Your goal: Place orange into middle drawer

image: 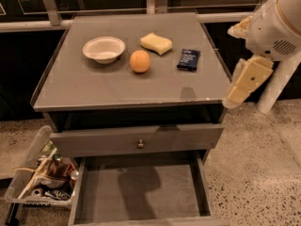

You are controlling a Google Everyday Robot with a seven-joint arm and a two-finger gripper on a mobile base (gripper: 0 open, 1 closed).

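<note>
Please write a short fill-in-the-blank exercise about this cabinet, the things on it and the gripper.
1. The orange lies on the cabinet top, just right of the white ____.
2. The middle drawer is not shut but ____.
3. The gripper hangs beyond the cabinet top's ____ edge, away from the orange.
Missing words: bowl; open; right.
</note>
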